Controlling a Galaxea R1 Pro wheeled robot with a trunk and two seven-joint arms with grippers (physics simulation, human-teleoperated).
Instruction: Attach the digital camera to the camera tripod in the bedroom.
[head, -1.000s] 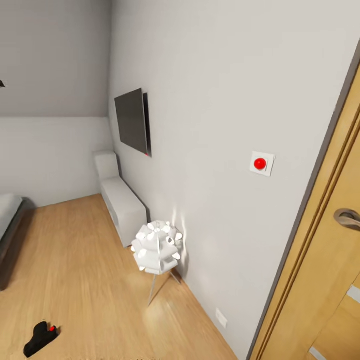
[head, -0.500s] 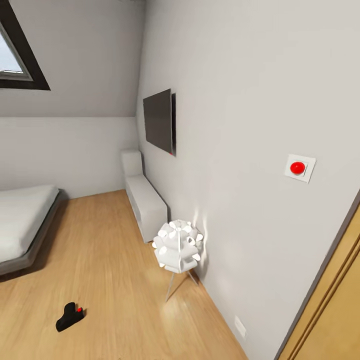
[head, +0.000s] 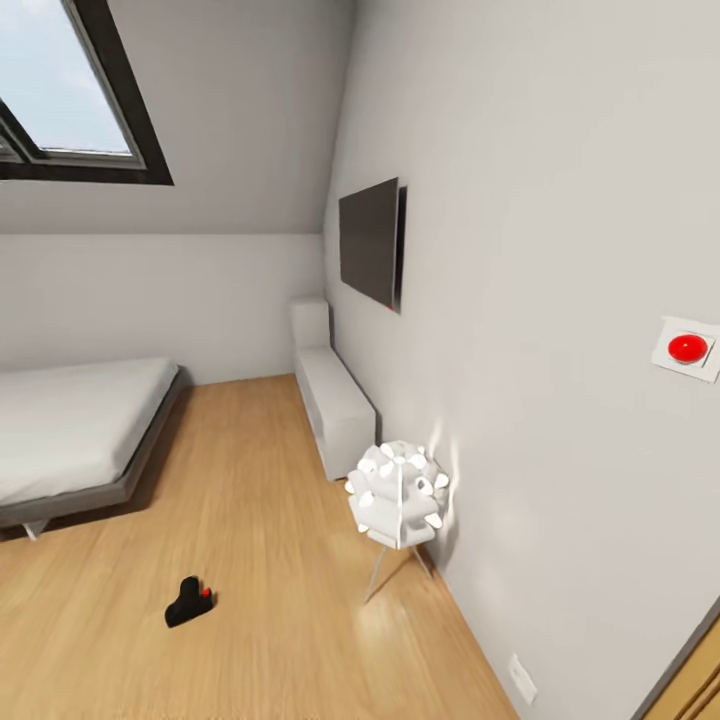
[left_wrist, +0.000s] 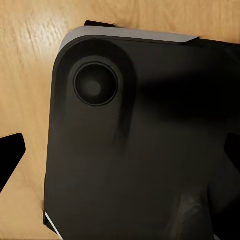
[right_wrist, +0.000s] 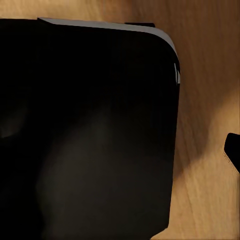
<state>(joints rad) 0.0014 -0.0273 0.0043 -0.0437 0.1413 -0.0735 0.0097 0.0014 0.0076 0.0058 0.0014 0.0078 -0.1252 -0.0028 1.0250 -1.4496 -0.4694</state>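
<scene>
The digital camera (head: 188, 602), small and black with a red button, lies on the light wood floor in the head view, between the bed and the lamp. The camera tripod is out of view. In the left wrist view, the left gripper (left_wrist: 120, 152) hangs over the robot's own black base, with its two fingertips (left_wrist: 10, 156) far apart and nothing between them. In the right wrist view, the right gripper (right_wrist: 120, 152) also hangs over the black base. One of its fingertips (right_wrist: 233, 150) sits far out at the side, so it reads as open and empty.
A low grey bed (head: 70, 435) stands on the left under a dark-framed skylight (head: 70, 95). On the right wall are a white tube-cluster floor lamp (head: 398, 497), a white low shelf (head: 335, 400), a dark screen (head: 370, 243) and a red button plate (head: 687, 348).
The head view has swung left. The skylight and bed have come into view, and the wooden door has gone out at the right. The digital camera itself lies where it did.
</scene>
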